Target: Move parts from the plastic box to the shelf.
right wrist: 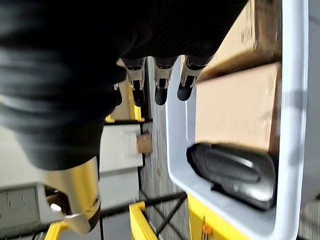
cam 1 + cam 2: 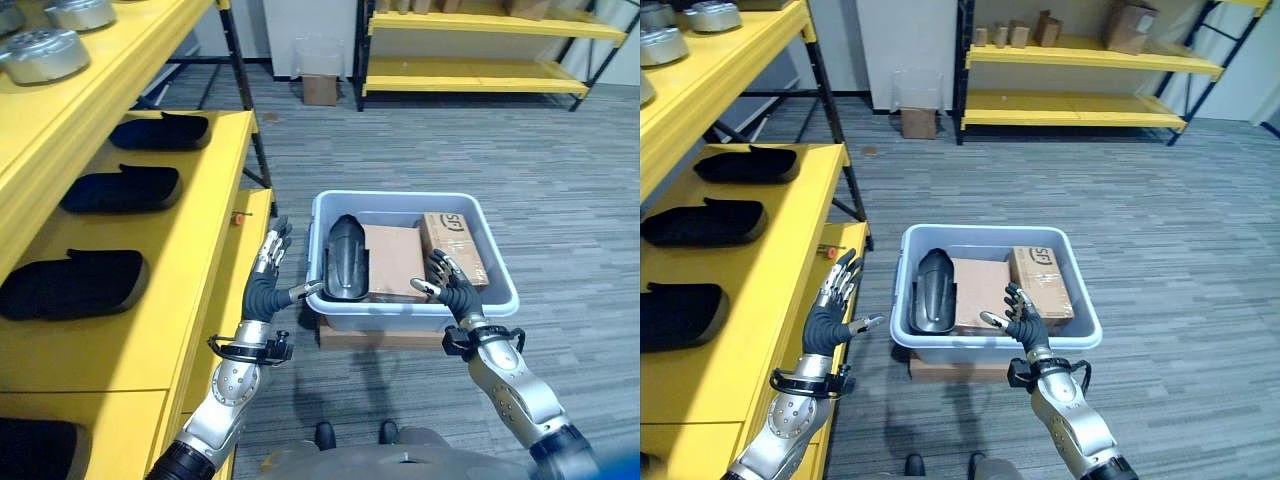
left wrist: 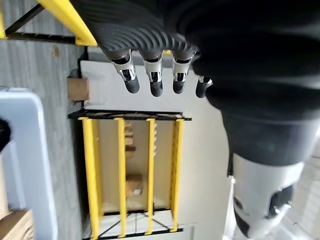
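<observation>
The black part (image 2: pixel 346 259) lies in the plastic box (image 2: pixel 495 300), along the side of the box nearest the shelf (image 2: pixel 215 170), with two brown boxes (image 2: pixel 393 262) packed in beside it. The plastic box sits on a brown cardboard box on the grey floor right in front of the robot. The left hand (image 2: pixel 266 284) is up in the air between the shelf and the box, with its fingers straight and spread, and it holds nothing. The right hand (image 2: pixel 451 285) is over the near edge of the box, above the brown boxes, and its fingers are loose and open too, with nothing in them. The next job looks like picking up the black part. To do it well, the left hand should go down over the middle of the part and wrap round it firmly, since it looks smooth and could slip. Then it should lift straight up so it does not bump the box wall. Other black parts (image 2: pixel 122 189) already lie in a row on the shelf, so this one should go in a free spot beside them.
</observation>
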Robot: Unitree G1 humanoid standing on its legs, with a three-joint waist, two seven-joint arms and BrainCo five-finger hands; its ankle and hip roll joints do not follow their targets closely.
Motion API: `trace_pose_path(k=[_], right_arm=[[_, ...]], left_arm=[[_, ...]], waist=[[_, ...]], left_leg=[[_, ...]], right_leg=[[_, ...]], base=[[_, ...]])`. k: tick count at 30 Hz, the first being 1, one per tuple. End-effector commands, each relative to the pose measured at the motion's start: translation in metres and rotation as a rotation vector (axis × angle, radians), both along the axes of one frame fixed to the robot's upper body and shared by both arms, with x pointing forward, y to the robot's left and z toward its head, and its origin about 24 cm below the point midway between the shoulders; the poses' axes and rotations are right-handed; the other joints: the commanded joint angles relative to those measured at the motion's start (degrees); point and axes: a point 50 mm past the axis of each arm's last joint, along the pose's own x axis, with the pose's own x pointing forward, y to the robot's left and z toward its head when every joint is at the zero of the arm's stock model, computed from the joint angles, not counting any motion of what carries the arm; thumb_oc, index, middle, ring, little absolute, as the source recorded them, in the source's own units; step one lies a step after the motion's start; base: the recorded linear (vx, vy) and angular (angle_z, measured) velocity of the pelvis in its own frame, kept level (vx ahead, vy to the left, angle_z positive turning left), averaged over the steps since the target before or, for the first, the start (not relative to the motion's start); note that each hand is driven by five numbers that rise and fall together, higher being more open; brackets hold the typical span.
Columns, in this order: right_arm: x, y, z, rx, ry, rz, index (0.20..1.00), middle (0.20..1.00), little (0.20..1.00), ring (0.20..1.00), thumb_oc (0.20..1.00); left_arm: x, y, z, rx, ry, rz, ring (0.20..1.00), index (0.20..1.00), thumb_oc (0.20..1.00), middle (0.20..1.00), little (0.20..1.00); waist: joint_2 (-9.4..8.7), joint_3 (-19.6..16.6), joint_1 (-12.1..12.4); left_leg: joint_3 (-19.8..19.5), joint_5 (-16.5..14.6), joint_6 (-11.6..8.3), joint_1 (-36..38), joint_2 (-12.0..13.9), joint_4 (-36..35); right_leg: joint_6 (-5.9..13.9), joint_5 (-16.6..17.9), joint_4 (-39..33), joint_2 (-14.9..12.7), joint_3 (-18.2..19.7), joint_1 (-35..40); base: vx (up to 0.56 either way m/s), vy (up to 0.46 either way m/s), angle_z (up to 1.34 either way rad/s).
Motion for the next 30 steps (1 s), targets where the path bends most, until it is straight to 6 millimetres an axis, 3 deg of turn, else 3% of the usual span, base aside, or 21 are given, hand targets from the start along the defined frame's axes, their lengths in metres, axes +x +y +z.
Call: trace_pose_path(k=[1, 3, 4, 9, 11, 12, 18, 21, 23, 24, 25, 26, 28, 30], right_arm=[[0.011, 0.008, 0.025, -0.022, -0.149, 0.023, 1.0, 1.0, 1.0, 1.0, 1.0], [0.01, 0.012, 0.025, -0.049, -0.154, 0.042, 1.0, 1.0, 1.0, 1.0, 1.0], [0.012, 0.012, 0.025, -0.047, -0.146, 0.034, 1.0, 1.0, 1.0, 1.0, 1.0], [0.012, 0.009, 0.028, -0.035, -0.152, 0.04, 1.0, 1.0, 1.0, 1.0, 1.0], [0.013, 0.006, 0.033, -0.069, -0.179, 0.044, 1.0, 1.0, 1.0, 1.0, 1.0], [0.014, 0.006, 0.043, -0.119, -0.236, 0.054, 1.0, 1.0, 1.0, 1.0, 1.0], [0.025, 0.002, 0.072, -0.232, -0.438, 0.057, 1.0, 1.0, 1.0, 1.0, 1.0], [0.026, -0.002, 0.078, -0.26, -0.474, 0.057, 1.0, 1.0, 1.0, 1.0, 1.0], [0.025, -0.006, 0.079, -0.278, -0.479, 0.057, 1.0, 1.0, 1.0, 1.0, 1.0], [0.024, -0.01, 0.079, -0.277, -0.471, 0.047, 1.0, 1.0, 1.0, 1.0, 1.0], [0.023, -0.014, 0.08, -0.284, -0.483, 0.039, 1.0, 1.0, 1.0, 1.0, 1.0], [0.022, -0.015, 0.08, -0.281, -0.489, 0.038, 1.0, 1.0, 1.0, 1.0, 1.0], [0.022, -0.015, 0.08, -0.272, -0.487, 0.037, 1.0, 1.0, 1.0, 1.0, 1.0], [0.02, -0.018, 0.08, -0.248, -0.49, 0.005, 1.0, 1.0, 1.0, 1.0, 1.0]], left_arm=[[0.007, -0.003, 0.021, -0.011, -0.119, -0.004, 1.0, 1.0, 1.0, 1.0, 1.0], [0.006, -0.002, 0.021, -0.005, -0.134, -0.002, 1.0, 1.0, 1.0, 1.0, 1.0], [0.005, 0.0, 0.023, 0.004, -0.136, -0.015, 1.0, 1.0, 1.0, 1.0, 1.0], [0.001, 0.005, 0.023, -0.002, -0.129, 0.007, 1.0, 1.0, 1.0, 1.0, 1.0], [0.0, 0.01, 0.022, -0.018, -0.113, 0.035, 1.0, 1.0, 1.0, 1.0, 1.0], [0.002, 0.01, 0.023, -0.014, -0.122, 0.057, 1.0, 1.0, 1.0, 1.0, 1.0], [0.014, 0.004, 0.033, -0.062, -0.177, 0.117, 1.0, 1.0, 1.0, 1.0, 1.0], [0.018, 0.005, 0.034, -0.09, -0.182, 0.175, 1.0, 1.0, 1.0, 1.0, 1.0], [0.019, 0.01, 0.033, -0.129, -0.179, 0.246, 1.0, 1.0, 1.0, 1.0, 1.0], [0.02, 0.012, 0.032, -0.134, -0.173, 0.275, 1.0, 1.0, 1.0, 1.0, 1.0], [0.021, 0.012, 0.034, -0.143, -0.187, 0.294, 1.0, 1.0, 1.0, 1.0, 1.0], [0.02, 0.012, 0.034, -0.145, -0.193, 0.3, 1.0, 1.0, 1.0, 1.0, 1.0], [0.02, 0.01, 0.034, -0.136, -0.196, 0.299, 1.0, 1.0, 1.0, 1.0, 1.0], [0.022, 0.01, 0.031, -0.126, -0.182, 0.346, 1.0, 1.0, 1.0, 1.0, 1.0]], waist=[[-0.24, 0.81, 0.0], [-0.33, 0.88, -0.39], [-0.63, 1.48, -0.28], [-0.93, 1.98, 0.14], [-1.03, 1.96, 0.42], [-1.06, 2.09, 0.56], [-0.52, 4.59, 0.65], [-0.13, 5.17, 0.18], [0.24, 5.17, -0.42], [0.54, 5.16, -0.68], [0.89, 5.16, -1.07], [1.25, 5.64, -0.79], [1.9, 6.1, -0.79], [2.76, 6.85, -1.2]], left_leg=[[-3.23, -1.56, 0.27, 1.6, -1.05, 0.4], [-3.4, -2.52, 0.33, 2.43, -0.6, 0.4], [-3.12, -3.77, 0.12, 3.09, 0.32, 0.87], [-2.5, -4.52, -0.97, 2.95, 2.47, 2.75], [-2.17, -4.33, -1.62, 2.58, 3.76, 3.53], [-1.14, -3.73, -2.82, 2.18, 5.82, 4.5], [-0.91, -2.54, -4.9, -2.09, 10.71, 10.29], [-0.17, -2.0, -5.66, -2.86, 12.25, 12.76], [1.28, -0.56, -6.36, -3.3, 13.56, 15.22], [1.84, 2.47, -7.33, -4.6, 14.92, 18.18], [2.74, 3.86, -8.14, -7.57, 15.06, 23.21], [1.29, 5.58, -8.56, -9.19, 14.68, 23.67], [0.89, 8.32, -9.51, -9.39, 15.64, 18.97], [0.61, 16.33, -11.55, -10.97, 19.29, 8.54]], right_leg=[[2.95, 12.66, -10.15, -1.52, 4.26, 2.39], [4.97, 16.42, -12.51, -3.6, 6.36, 0.87], [6.04, 19.02, -12.66, -6.08, 6.69, -0.78], [6.74, 18.32, -12.84, -7.65, 5.44, -0.28], [6.31, 16.92, -12.84, -7.56, 4.77, 0.93], [4.92, 14.48, -11.58, -6.8, 3.13, 1.89], [0.91, 8.42, -4.07, -4.4, 0.71, 0.01], [-0.43, 7.19, -2.24, -3.8, -0.48, -0.61], [-1.4, 6.35, -1.82, -3.32, -1.69, -0.3], [-2.2, 5.9, -2.18, -2.89, -2.29, 0.18], [-3.18, 5.57, -2.91, -2.59, -3.47, 0.57], [-3.34, 5.4, -3.06, -2.08, -3.02, 0.7], [-3.16, 5.08, -3.11, -1.62, -2.89, 0.8], [-2.68, 3.8, -2.74, -2.48, -3.23, 2.14]], base=[[0.09, -0.181, -0.22], [0.15, -0.316, -0.01], [0.15, -0.367, 0.01], [0.15, -0.298, 0.14], [0.22, -0.376, 0.14], [0.25, -0.432, 0.15], [0.1, -0.32, -0.08], [0.1, -0.23, -0.03], [0.16, -0.195, 0.01], [0.18, -0.21, 0.11], [0.15, -0.156, 0.21], [0.11, -0.042, 0.27], [0.06, 0.125, 0.2], [0.13, 0.416, -0.01]])
